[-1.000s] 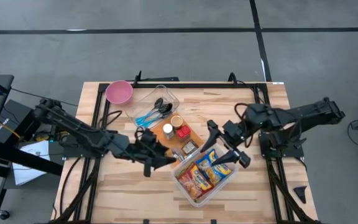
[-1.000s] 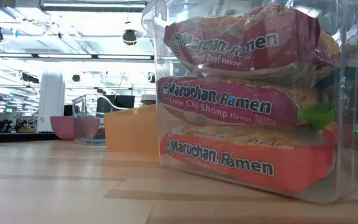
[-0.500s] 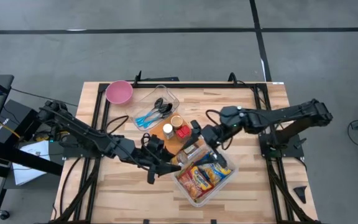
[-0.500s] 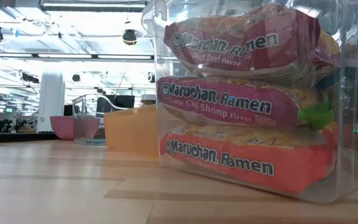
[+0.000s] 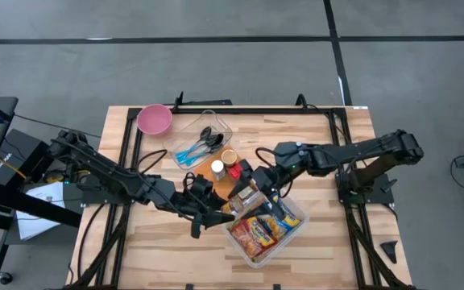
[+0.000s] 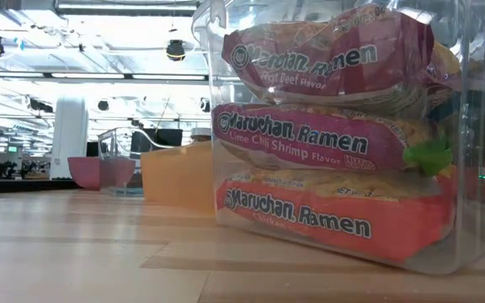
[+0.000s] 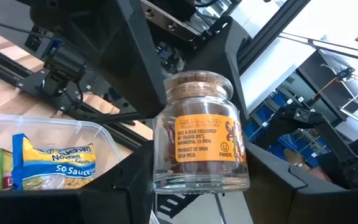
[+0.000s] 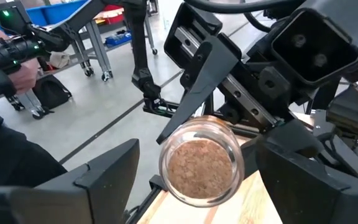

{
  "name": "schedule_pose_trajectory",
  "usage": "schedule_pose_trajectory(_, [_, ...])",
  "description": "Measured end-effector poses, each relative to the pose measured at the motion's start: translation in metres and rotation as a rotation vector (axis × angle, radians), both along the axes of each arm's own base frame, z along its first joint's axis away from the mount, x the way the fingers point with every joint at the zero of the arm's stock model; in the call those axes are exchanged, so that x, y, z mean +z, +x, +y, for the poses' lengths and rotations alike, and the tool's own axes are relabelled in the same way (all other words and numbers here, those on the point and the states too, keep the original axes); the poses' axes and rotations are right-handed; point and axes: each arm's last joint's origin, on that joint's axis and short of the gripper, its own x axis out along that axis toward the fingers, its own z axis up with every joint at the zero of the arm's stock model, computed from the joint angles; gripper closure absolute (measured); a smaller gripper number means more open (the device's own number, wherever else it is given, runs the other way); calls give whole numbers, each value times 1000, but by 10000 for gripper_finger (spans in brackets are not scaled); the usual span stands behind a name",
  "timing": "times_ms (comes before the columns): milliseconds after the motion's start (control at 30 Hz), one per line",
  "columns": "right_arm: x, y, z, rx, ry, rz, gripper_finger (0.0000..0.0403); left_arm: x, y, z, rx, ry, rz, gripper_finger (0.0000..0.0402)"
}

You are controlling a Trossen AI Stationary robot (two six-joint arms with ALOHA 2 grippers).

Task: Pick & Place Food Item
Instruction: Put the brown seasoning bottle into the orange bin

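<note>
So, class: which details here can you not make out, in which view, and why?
- Jar: small print on its label, left wrist view, too small to read.
- Jar's label, right wrist view: only the cork top faces the camera.
- Both arms, low view: outside the picture; the noodle tub fills only its right half.

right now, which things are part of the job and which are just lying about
In the job: cork-lidded jar, left end effector gripping it, open right end effector at its lid, clear bin of ramen.
Lying about: pink bowl, utensil tray, small jars on the orange board.
</note>
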Motion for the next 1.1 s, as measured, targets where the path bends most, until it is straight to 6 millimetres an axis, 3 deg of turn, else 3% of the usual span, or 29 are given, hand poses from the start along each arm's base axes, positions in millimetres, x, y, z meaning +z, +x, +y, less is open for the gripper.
schedule_pose_trajectory(267, [1,-1,1,4,-1,-3,134,0,0,0,1,3,0,218])
schedule_pose_trajectory(533, [1,-1,1,-2,5,-1,233,0,0,0,5,5,0,218])
schedule_pose_trajectory(933, [1,-1,1,-1,7,1,234,0,0,0,7,1,3,217])
schedule_pose_trajectory(1000, [0,-1,1,0,7,5,234,-1,0,0,7,4,13,186])
schedule_pose_trajectory(1100, [-1,-1,2,1,5,16,234,-4,0,0,9,-22,54,101])
